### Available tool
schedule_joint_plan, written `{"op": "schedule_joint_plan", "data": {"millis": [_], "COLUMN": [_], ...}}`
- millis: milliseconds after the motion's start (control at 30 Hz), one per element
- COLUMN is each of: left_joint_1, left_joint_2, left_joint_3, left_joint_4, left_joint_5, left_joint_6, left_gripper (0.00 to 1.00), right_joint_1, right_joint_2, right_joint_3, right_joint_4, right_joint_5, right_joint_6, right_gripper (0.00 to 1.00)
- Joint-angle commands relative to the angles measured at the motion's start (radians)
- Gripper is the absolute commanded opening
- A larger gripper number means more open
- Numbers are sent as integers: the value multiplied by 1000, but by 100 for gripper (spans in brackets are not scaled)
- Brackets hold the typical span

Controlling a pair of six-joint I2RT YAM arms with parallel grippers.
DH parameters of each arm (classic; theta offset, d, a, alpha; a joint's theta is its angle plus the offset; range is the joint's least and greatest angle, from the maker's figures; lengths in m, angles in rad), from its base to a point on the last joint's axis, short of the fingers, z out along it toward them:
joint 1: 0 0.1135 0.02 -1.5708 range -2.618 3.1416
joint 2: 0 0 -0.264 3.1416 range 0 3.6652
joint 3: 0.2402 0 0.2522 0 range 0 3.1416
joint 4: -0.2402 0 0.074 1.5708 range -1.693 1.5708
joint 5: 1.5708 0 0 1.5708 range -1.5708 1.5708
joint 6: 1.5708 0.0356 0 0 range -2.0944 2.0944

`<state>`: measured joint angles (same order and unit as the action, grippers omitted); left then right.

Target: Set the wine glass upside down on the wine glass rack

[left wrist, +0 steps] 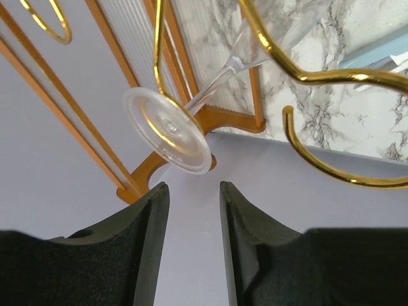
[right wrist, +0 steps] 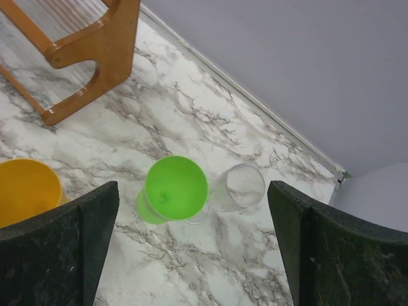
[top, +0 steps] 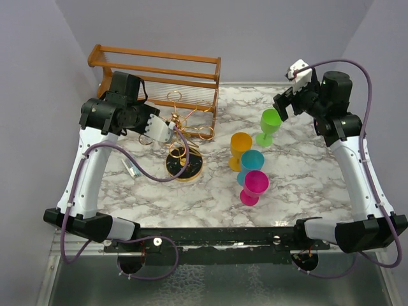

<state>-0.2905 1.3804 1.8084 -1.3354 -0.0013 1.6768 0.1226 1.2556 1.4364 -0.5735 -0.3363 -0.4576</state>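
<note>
A clear wine glass [left wrist: 167, 129] hangs foot towards my left wrist camera, its stem running up between the wires of the gold wine glass rack [left wrist: 319, 78]. The rack stands on its round black base [top: 185, 167] left of centre. My left gripper [left wrist: 194, 210] is open and empty, just short of the glass's foot; in the top view it [top: 167, 127] sits at the rack's left side. My right gripper [right wrist: 193, 197] is wide open and empty, high above a green glass [right wrist: 175, 188] and a second clear glass [right wrist: 243, 187], both standing upright.
The orange-brown wooden frame [top: 159, 70] stands at the back left behind the rack. The green [top: 271, 121], orange [top: 241, 145], teal [top: 252, 162] and pink [top: 254, 185] glasses stand right of centre. A small light-blue and white object [top: 131, 167] lies left of the rack's base.
</note>
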Motion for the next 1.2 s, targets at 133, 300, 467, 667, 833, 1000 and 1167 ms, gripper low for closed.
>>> {"op": "schedule_joint_plan", "data": {"millis": [133,300,467,667,833,1000,1167], "left_joint_1": [-7,-6,-4,3,11,13,14], "left_joint_2": [-31,-59,-71,-73,-79,-83,-83], "left_joint_3": [105,116,104,83,48,14,3], "left_joint_4": [64,220,393,568,692,712,704], "left_joint_5": [61,103,89,24,-152,-187,-190], "left_joint_6": [-124,-298,-502,-852,-1083,-1105,-1107], "left_gripper": [42,42,44,64,99,99,99], "right_joint_1": [-5,-7,-107,-164,-165,-166,-166], "right_joint_2": [45,93,177,251,282,316,339], "right_joint_3": [-1,-4,37,62,53,62,72], "right_joint_4": [107,164,135,94,97,95,86], "right_joint_5": [273,426,316,205,199,198,202], "right_joint_6": [60,91,205,259,264,261,247], "right_gripper": [100,99,95,92,86,75,63]}}
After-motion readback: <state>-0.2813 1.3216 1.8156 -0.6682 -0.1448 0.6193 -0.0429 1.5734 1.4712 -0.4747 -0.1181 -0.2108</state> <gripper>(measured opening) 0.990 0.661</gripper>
